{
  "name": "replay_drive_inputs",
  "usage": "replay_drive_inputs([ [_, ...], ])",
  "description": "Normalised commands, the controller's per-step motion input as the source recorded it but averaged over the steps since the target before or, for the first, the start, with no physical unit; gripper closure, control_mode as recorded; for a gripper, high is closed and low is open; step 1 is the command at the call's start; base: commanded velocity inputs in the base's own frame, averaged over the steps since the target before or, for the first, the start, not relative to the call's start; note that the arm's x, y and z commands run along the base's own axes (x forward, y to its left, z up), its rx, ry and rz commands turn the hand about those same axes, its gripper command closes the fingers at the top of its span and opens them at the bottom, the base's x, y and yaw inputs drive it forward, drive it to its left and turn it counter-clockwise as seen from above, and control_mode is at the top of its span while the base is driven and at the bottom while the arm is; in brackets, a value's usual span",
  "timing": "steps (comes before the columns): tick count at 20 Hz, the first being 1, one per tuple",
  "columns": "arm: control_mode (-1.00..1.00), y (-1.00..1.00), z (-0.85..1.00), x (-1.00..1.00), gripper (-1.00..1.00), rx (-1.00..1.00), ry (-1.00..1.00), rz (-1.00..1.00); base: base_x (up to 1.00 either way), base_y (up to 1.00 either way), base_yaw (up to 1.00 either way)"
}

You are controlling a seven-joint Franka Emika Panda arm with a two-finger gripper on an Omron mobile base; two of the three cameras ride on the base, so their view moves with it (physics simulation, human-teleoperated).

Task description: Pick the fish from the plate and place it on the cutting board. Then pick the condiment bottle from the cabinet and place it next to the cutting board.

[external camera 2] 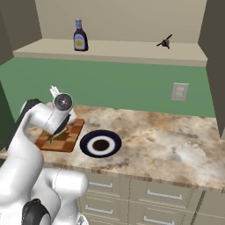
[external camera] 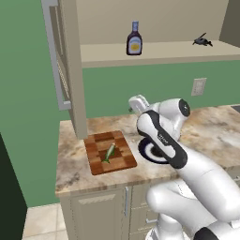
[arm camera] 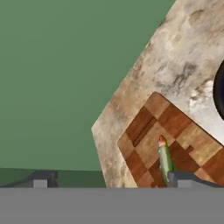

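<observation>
Fish: the fish lies flat on the cutting board, left of middle in the left base view. First job looks done.
Plate: the plate sits just right of the board in the right base view, with nothing on it.
Gripper: the gripper shows at the bottom of the hand view, over the board – jaws wide open, holding nothing.
Step now: I think the second job starts here, going for the condiment bottle.
Bottle: it stands upright on the shelf of the cabinet, at the top middle of the left base view.
Next move: lift up high, reach in level, close on the bottle's fat part.
Edges: the cabinet door hangs open at the upper left – stay off it.
Open room: bare counter right of the plate; a small spiky thing sits well apart from the bottle.
</observation>
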Motion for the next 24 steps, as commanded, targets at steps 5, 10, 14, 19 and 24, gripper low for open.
replay_drive_inputs([
  [5,-1.0,0.0,0.0,-0.16,-1.0,0.33,0.0,-0.15,0.0,0.0,0.0],
  [10,-1.0,0.0,0.01,-0.1,-1.0,0.32,0.03,-0.18,0.0,0.0,0.0],
  [14,-1.0,0.0,0.05,0.0,-1.0,0.35,0.11,-0.18,0.0,0.0,0.0],
  [19,-1.0,-0.11,0.01,0.07,-1.0,0.31,0.19,-0.12,0.0,0.0,0.0],
  [24,-1.0,-0.2,0.0,0.23,-1.0,0.32,0.1,-0.04,0.0,0.0,0.0],
])
